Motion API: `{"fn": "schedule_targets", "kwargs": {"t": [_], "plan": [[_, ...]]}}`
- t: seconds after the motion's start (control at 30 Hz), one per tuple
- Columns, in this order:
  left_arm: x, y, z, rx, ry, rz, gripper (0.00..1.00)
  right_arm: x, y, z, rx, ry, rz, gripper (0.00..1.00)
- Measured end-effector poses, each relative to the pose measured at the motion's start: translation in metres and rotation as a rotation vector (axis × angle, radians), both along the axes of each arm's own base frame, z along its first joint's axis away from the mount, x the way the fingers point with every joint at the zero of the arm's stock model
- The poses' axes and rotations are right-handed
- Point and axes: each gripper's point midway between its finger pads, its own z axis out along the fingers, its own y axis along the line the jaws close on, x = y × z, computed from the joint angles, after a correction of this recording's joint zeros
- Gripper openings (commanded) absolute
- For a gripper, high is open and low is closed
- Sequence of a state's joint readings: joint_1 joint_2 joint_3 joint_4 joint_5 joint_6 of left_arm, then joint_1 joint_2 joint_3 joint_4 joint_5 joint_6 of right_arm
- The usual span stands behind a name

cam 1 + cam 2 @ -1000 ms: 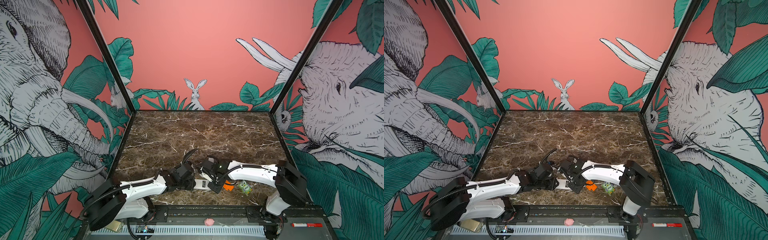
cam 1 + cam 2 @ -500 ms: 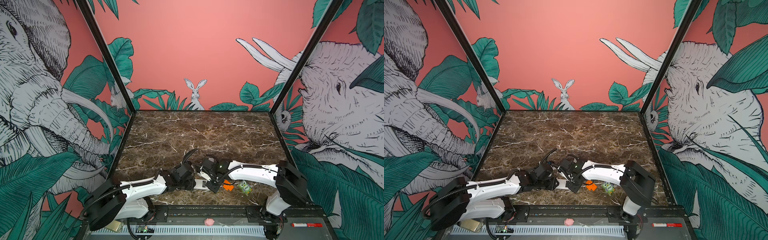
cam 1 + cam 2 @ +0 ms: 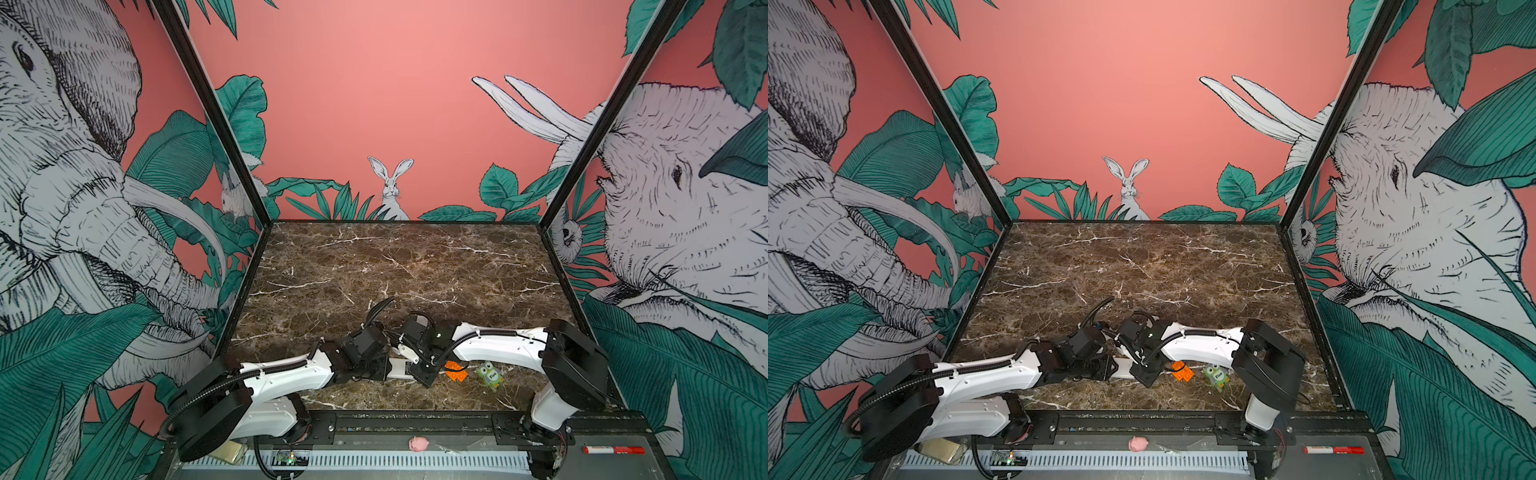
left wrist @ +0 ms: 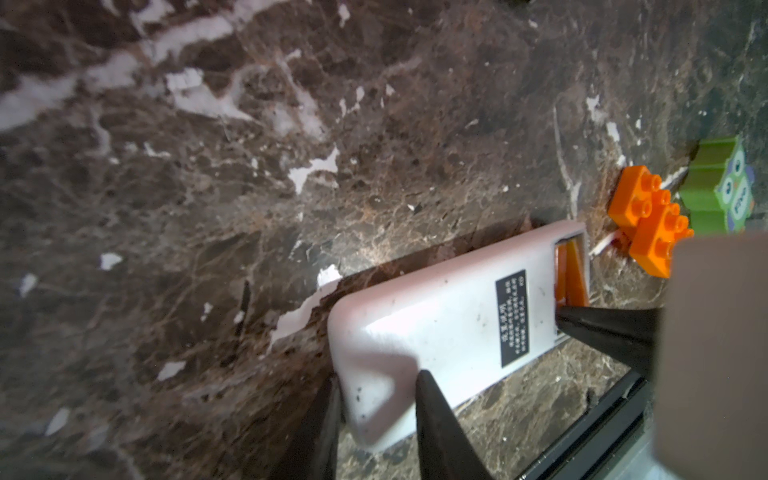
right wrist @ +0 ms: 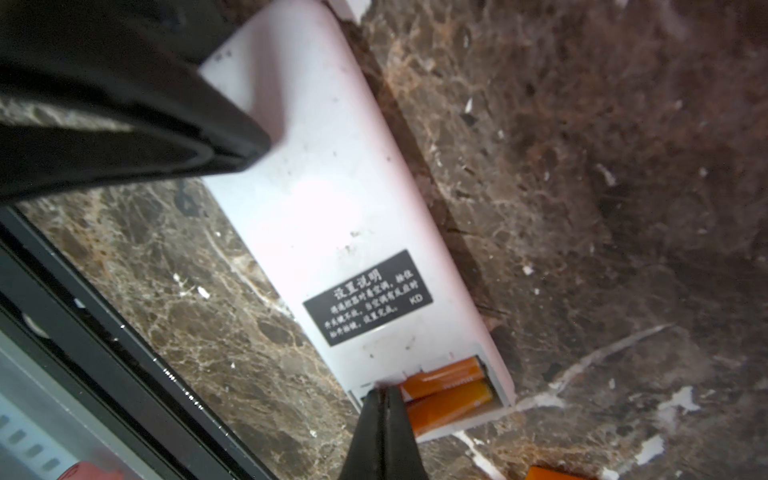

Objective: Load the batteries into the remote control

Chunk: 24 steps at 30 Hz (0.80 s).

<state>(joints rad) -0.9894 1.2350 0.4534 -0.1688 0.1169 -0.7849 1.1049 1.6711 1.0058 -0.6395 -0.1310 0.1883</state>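
Just beside remote control [image 4: 449,332]: orange brick [image 4: 648,220], then green owl toy [image 4: 715,187]

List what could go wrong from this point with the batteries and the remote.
1. The right gripper, jaws shut, sits at the open compartment's edge; a slip could pry the batteries out.
2. The left gripper holds only one end of the remote control; pushing might pivot it toward the orange brick.

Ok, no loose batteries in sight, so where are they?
In the right wrist view the batteries lie side by side in the open bay of the remote control, which lies centre-front on the table, left of the orange brick.
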Motion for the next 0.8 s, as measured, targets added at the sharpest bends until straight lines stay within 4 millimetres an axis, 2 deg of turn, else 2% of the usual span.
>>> {"fn": "schedule_targets", "kwargs": {"t": [0.3,0.53,0.8], "plan": [[0.000,0.000,0.000,0.000,0.000,0.000,0.31,0.000,0.001,0.003,0.000,0.001,-0.002,0.01],[0.000,0.000,0.000,-0.001,0.000,-0.001,0.31,0.005,0.009,0.021,0.041,-0.019,-0.007,0.00],[0.001,-0.002,0.000,-0.005,-0.001,-0.002,0.31,0.002,0.000,0.019,0.011,-0.011,-0.013,0.00]]}}
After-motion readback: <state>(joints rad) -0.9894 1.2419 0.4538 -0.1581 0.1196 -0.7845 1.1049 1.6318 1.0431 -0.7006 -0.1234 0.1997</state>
